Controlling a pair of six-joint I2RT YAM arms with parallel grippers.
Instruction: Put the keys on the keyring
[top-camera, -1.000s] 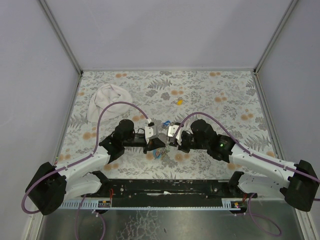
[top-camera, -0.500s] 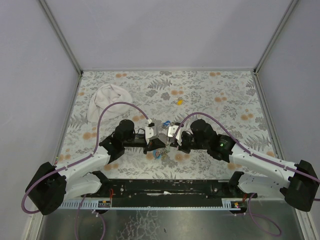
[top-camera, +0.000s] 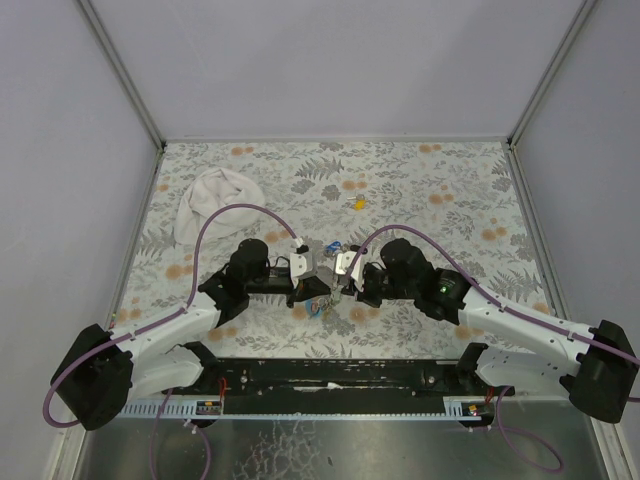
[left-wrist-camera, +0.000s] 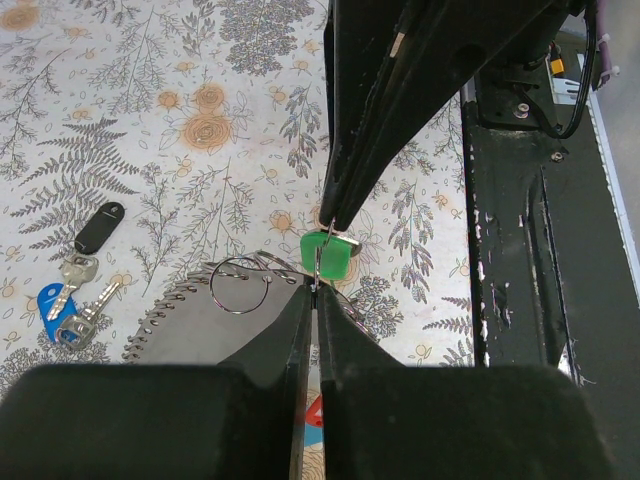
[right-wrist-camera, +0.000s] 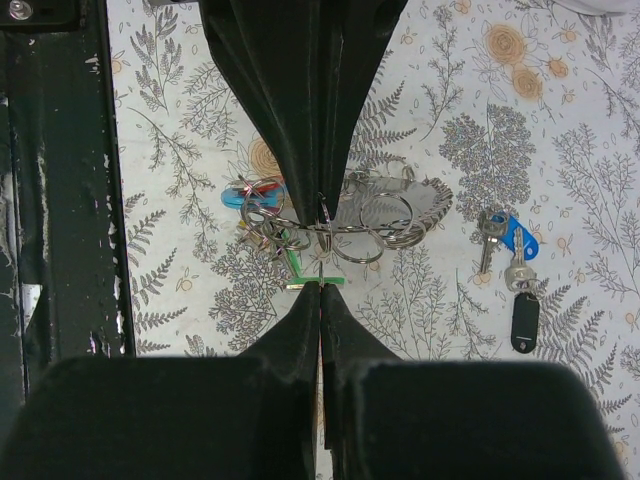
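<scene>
My left gripper (left-wrist-camera: 313, 290) and right gripper (right-wrist-camera: 320, 288) meet tip to tip low over the table near its front middle (top-camera: 333, 284). The left is shut on a thin metal ring of the keyring (left-wrist-camera: 200, 300), whose grey coil and rings (right-wrist-camera: 372, 218) hang beneath. The right is shut on the green key (left-wrist-camera: 330, 255), seen edge-on in the right wrist view (right-wrist-camera: 315, 283), touching that ring. The blue key (left-wrist-camera: 55, 300) and black key (left-wrist-camera: 100, 228) lie together beside the coil. The yellow key (top-camera: 358, 204) lies farther back.
A white cloth bundle (top-camera: 215, 205) lies at the back left. The black base rail (left-wrist-camera: 540, 250) runs along the table's near edge, on the near side of the grippers. Grey walls enclose the floral table surface (top-camera: 450, 200).
</scene>
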